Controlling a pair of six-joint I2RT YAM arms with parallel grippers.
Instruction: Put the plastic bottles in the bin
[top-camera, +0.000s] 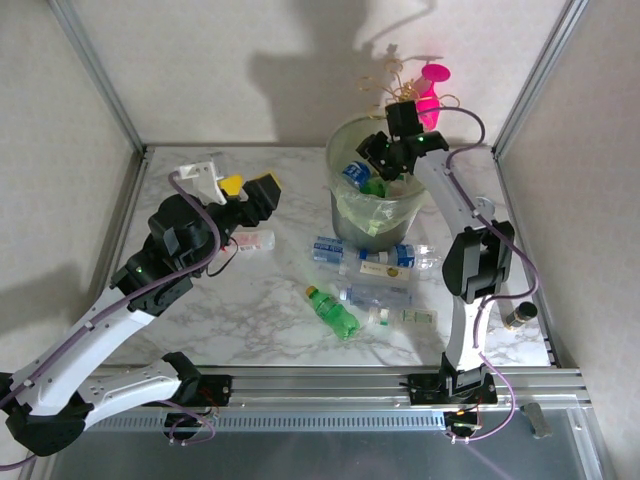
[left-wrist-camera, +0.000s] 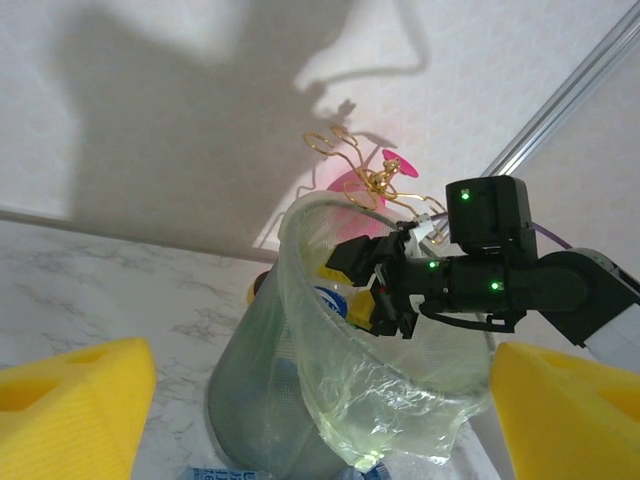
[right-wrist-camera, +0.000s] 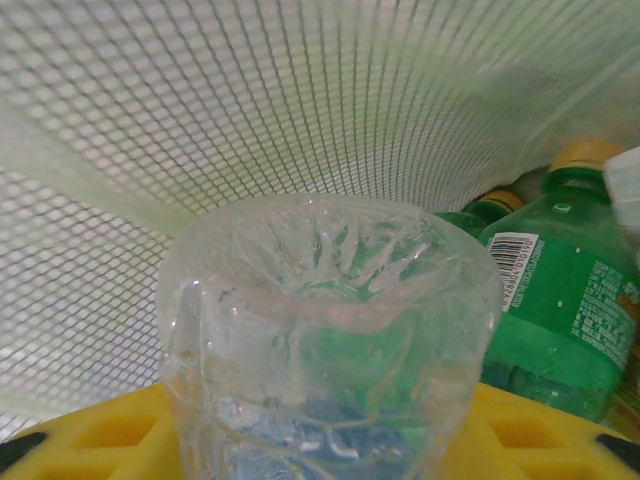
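The bin (top-camera: 345, 215), a pale mesh bucket lined with a yellowish bag, stands at the back of the table. My right gripper (top-camera: 385, 160) reaches down into its mouth, opening around a clear plastic bottle (right-wrist-camera: 330, 330) with a blue label (top-camera: 356, 173). Its yellow pads (right-wrist-camera: 90, 430) flank the bottle. Green bottles (right-wrist-camera: 560, 300) lie inside, against the bin wall (right-wrist-camera: 250, 120). On the table lie several more bottles: clear with blue labels (top-camera: 330, 248) (top-camera: 400, 256) (top-camera: 375, 295), a green one (top-camera: 333, 311) and a small one (top-camera: 255, 241). My left gripper (top-camera: 245, 190) hangs open left of the bin, holding nothing.
A pink-and-gold ornament (top-camera: 432, 85) stands behind the bin. A small gold-topped can (top-camera: 520, 317) sits at the right edge. Another small bottle (top-camera: 410, 317) lies near the front. Metal frame posts and walls close in the table on the left, right and back.
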